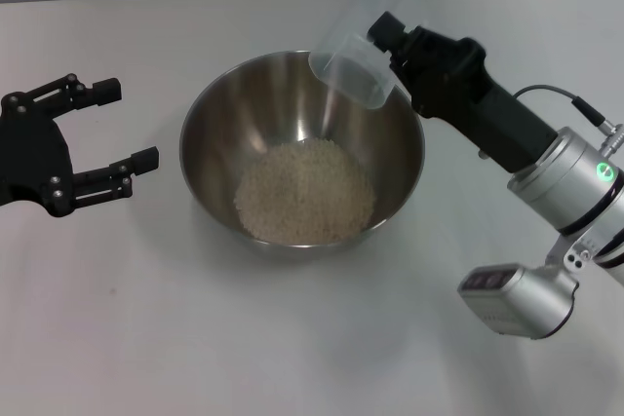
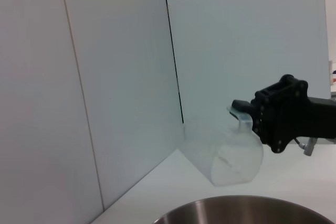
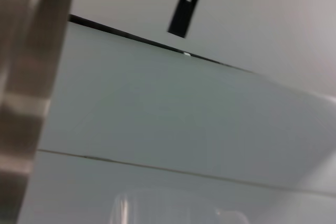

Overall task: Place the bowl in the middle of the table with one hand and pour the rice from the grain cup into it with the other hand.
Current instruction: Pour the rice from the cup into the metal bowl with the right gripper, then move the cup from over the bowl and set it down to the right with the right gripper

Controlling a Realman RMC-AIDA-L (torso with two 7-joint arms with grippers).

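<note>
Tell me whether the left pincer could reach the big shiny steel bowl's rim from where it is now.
Probably yes: the left pincer is open beside the shiny steel bowl, with only bare white table between them.

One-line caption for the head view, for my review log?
Right gripper tips the grain cup over the bowl holding rice; left gripper open beside it.
</note>
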